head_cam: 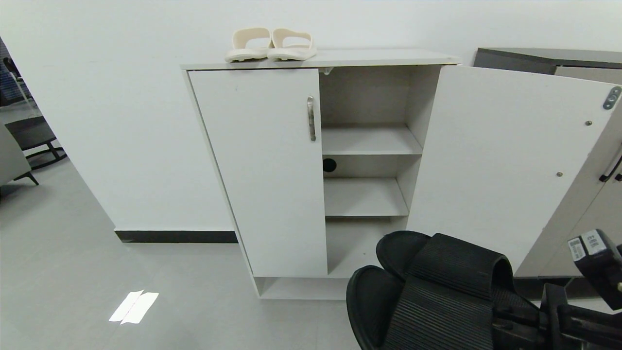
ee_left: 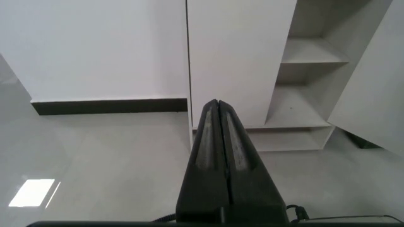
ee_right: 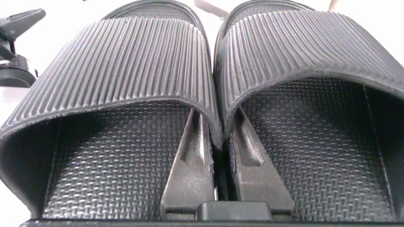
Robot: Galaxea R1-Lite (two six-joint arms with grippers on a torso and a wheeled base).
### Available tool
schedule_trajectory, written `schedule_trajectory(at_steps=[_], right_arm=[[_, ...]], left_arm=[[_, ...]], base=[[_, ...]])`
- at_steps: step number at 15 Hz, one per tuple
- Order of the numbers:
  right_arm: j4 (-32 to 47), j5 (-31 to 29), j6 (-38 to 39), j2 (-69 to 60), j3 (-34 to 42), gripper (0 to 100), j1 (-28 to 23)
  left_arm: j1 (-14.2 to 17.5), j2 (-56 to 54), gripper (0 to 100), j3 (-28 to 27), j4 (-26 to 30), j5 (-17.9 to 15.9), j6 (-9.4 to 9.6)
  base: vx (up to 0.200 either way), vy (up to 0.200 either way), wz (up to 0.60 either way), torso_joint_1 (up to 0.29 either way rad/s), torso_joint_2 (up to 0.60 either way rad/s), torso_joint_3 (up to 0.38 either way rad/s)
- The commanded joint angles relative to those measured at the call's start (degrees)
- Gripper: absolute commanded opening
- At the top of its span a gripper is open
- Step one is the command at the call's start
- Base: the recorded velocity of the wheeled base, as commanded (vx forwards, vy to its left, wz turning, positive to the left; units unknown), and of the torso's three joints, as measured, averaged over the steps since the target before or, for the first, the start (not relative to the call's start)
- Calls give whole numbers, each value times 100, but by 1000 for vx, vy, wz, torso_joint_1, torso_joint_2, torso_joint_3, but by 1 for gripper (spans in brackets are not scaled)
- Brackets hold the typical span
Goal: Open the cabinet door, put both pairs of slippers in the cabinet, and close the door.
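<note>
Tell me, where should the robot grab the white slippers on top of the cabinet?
Probably pinch the two inner sides where the white slippers touch, one finger inside each, coming from the front. They sit side by side on the cabinet top, open ends facing the robot, strap arches leaving room. The right gripper holds the black slippers that same way.
</note>
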Motion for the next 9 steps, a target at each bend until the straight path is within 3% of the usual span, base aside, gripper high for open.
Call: schedule_trajectory(at_steps=[1, 9], right_arm=[[2, 4, -1, -82, -7, 0, 6], [46, 4, 8, -109, 10, 0, -2]], left_arm=[[0, 18, 0, 0, -3, 0, 0], [0, 18, 0, 0, -3, 0, 0]], base=[[0, 0, 0, 0, 0, 0], [0, 0, 0, 0, 0, 0]])
